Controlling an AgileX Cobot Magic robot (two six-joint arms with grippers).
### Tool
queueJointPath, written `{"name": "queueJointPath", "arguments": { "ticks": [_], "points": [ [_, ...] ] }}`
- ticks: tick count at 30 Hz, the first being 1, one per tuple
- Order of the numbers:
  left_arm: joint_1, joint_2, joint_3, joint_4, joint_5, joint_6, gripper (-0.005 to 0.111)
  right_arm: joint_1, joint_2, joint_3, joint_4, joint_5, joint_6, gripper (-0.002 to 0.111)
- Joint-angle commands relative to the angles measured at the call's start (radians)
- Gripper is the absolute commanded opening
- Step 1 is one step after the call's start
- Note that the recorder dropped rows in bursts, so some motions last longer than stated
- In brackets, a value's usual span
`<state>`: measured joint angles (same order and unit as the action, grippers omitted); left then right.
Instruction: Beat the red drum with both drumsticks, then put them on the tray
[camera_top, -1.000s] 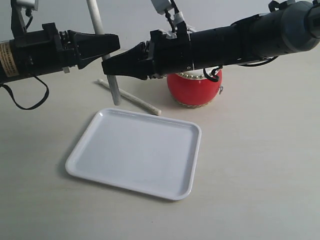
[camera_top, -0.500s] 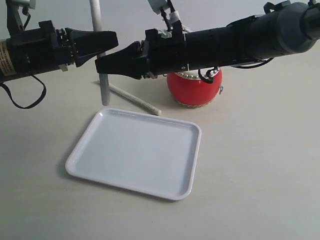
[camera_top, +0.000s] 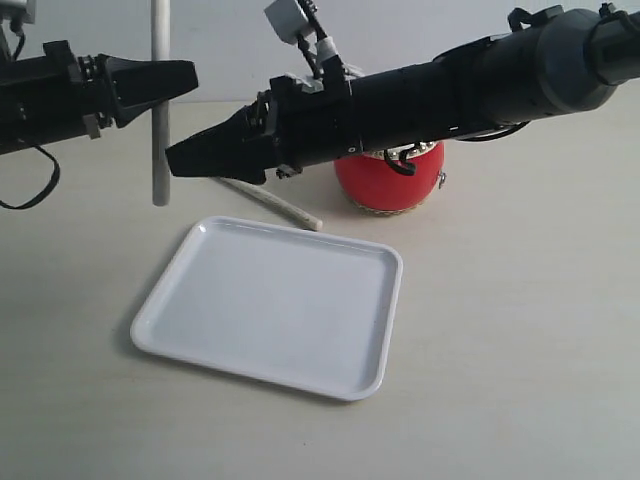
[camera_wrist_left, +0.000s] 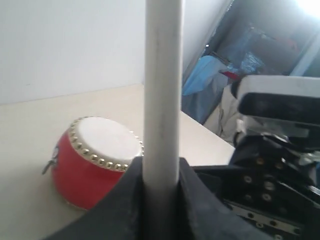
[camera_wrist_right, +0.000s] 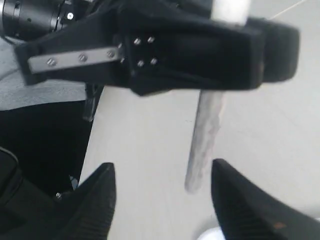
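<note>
The red drum (camera_top: 392, 182) stands at the back, partly behind my right arm; the left wrist view shows its cream skin (camera_wrist_left: 95, 152). My left gripper (camera_top: 186, 76) is shut on one drumstick (camera_top: 160, 110), held upright above the table left of the tray (camera_top: 270, 305). The same stick (camera_wrist_left: 162, 85) fills the left wrist view between the jaws. The other drumstick (camera_top: 281, 205) lies on the table behind the tray, partly hidden by my right gripper (camera_top: 178, 160). That gripper (camera_wrist_right: 162, 165) is open and empty, reaching across to the left, with the held stick (camera_wrist_right: 204, 137) just beyond its fingertips.
The white tray holds nothing. Bare beige table lies in front of it and to its right. My two arms are close together above the table's back left. A tray corner (camera_wrist_right: 210, 234) peeks in at the right wrist view's edge.
My left gripper has moved left and slightly up with the upright drumstick. My right gripper has reached further left and lower, following it, covering slightly more of the drum.
</note>
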<state>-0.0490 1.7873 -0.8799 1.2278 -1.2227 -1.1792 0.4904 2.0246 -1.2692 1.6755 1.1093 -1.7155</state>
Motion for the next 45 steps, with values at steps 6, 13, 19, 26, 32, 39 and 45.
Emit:
{"name": "queueJointPath", "arguments": {
  "ticks": [6,13,19,26,32,39,45],
  "points": [
    [0.102,-0.074,-0.004,0.114,0.112,-0.106,0.000,0.005,-0.029,-0.056,-0.275,-0.243,0.227,0.063],
    [0.107,-0.154,-0.004,0.199,0.409,-0.219,0.000,0.021,-0.033,-0.299,-0.997,-0.349,0.908,0.062],
    [0.107,-0.239,-0.004,0.323,0.549,-0.334,0.000,0.021,0.000,-0.544,-1.262,-0.233,1.168,0.057],
    [0.107,-0.264,-0.004,0.356,0.554,-0.370,0.000,0.046,0.202,-0.823,-1.463,0.051,1.315,0.057],
    [0.107,-0.264,-0.004,0.364,0.559,-0.370,0.000,0.138,0.461,-1.055,-1.601,0.053,1.354,0.057],
    [0.107,-0.264,-0.004,0.362,0.559,-0.370,0.000,0.138,0.574,-1.154,-1.606,-0.035,1.370,0.056],
    [0.107,-0.264,-0.004,0.360,0.559,-0.370,0.000,0.138,0.608,-1.163,-1.605,-0.051,1.370,0.055]
  ]
}}
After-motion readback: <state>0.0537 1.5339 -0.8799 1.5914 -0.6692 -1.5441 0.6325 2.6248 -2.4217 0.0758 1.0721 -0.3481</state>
